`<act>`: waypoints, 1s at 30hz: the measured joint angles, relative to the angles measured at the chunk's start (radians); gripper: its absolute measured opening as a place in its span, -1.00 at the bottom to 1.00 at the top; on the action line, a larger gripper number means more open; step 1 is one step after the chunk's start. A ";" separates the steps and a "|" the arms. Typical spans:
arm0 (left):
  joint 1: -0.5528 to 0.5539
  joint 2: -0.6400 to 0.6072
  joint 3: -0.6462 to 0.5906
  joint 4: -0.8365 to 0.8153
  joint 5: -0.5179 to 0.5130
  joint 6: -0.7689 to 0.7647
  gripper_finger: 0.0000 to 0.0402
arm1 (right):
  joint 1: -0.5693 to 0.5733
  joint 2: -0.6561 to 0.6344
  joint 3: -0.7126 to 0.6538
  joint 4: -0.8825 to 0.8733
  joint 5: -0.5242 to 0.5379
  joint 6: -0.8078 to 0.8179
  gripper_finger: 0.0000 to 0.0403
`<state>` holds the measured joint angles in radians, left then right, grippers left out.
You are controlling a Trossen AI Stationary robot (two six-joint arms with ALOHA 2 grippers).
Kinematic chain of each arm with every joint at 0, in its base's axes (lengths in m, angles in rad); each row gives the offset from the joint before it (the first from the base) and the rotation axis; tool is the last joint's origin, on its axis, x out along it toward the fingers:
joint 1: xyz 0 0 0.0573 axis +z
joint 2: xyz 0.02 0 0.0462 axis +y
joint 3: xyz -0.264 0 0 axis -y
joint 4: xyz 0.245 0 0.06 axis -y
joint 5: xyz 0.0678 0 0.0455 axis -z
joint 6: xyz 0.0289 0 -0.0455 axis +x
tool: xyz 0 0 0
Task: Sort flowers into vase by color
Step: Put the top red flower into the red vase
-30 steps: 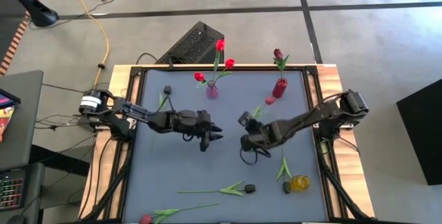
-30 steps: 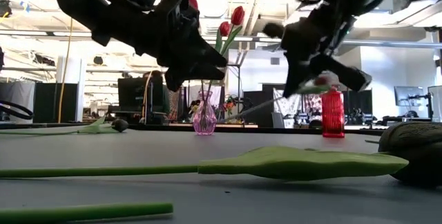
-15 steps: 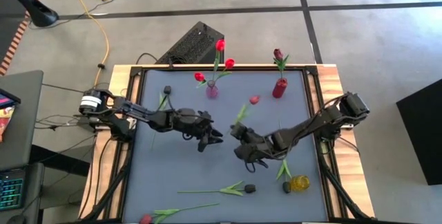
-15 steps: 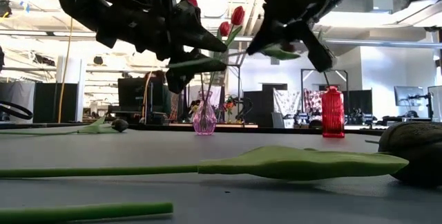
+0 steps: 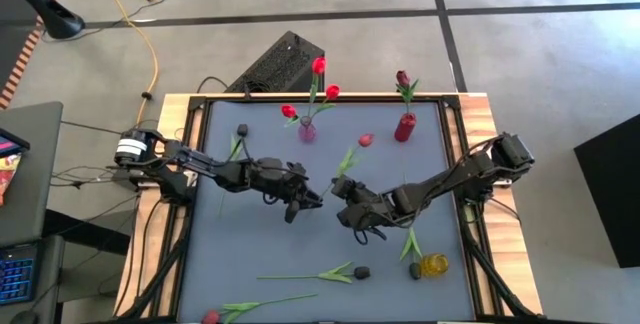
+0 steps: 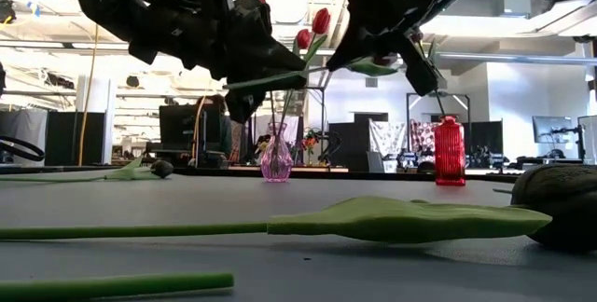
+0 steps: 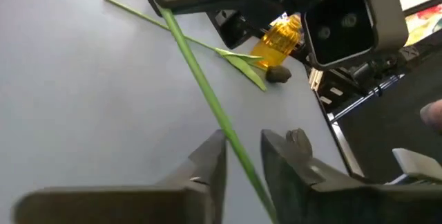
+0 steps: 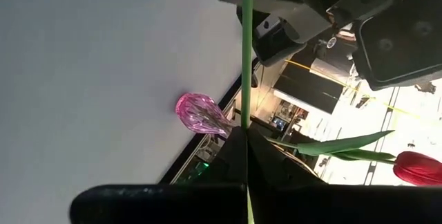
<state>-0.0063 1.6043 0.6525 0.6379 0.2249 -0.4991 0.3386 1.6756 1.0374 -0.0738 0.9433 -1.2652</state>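
My right gripper (image 5: 340, 194) is shut on a red-headed tulip (image 5: 366, 140) held in the air over the table's middle. The tulip's head points toward the far edge, and its bare stem end (image 7: 207, 99) reaches toward the left arm. My left gripper (image 5: 316, 201) is open. Its two fingers stand on either side of that stem (image 7: 238, 151), with a gap showing beside the stem. A pink vase (image 5: 307, 131) near the far edge holds red tulips. A red vase (image 5: 404, 127) beside it holds a maroon tulip. My right gripper pinches the tulip's thin green stem (image 8: 246, 117) between its two fingers, below the leaves (image 8: 331, 144). The fingers lie across the stem. The flower is lifted clear of the table. Its head is on the far side of the hold and its bare end runs toward my left gripper.
A yellow vase (image 5: 434, 264) stands upright near the right near corner, with a dark-headed tulip (image 5: 411, 247) beside it. More tulips lie along the near edge (image 5: 320, 276) (image 5: 250, 309), and one lies by the left side (image 5: 236, 144). A dark box (image 5: 280, 64) stands beyond the far edge.
My right gripper has carried the tulip toward the table's left and turned it. The head has swung from beside the red vase to the table's middle. The bare stem end has come between my left gripper's fingers.
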 joint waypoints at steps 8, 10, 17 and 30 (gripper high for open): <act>0.000 0.000 -0.001 -0.004 -0.027 0.016 -0.99 | 0.001 0.000 0.000 0.002 -0.001 -0.033 -0.63; 0.002 0.000 -0.001 -0.003 -0.041 0.017 -0.99 | 0.009 0.000 0.000 0.002 0.000 -0.075 -0.57; 0.030 0.000 -0.001 0.005 -0.114 0.024 -1.00 | 0.070 -0.009 0.000 0.087 0.035 0.002 -0.30; 0.030 0.000 0.000 0.188 -0.181 0.236 -1.00 | 0.053 -0.306 -0.030 -0.391 -0.351 1.154 -0.17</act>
<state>0.0241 1.6047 0.6521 0.8256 0.0438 -0.2629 0.3914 1.3696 1.0077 -0.4644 0.5925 -0.1108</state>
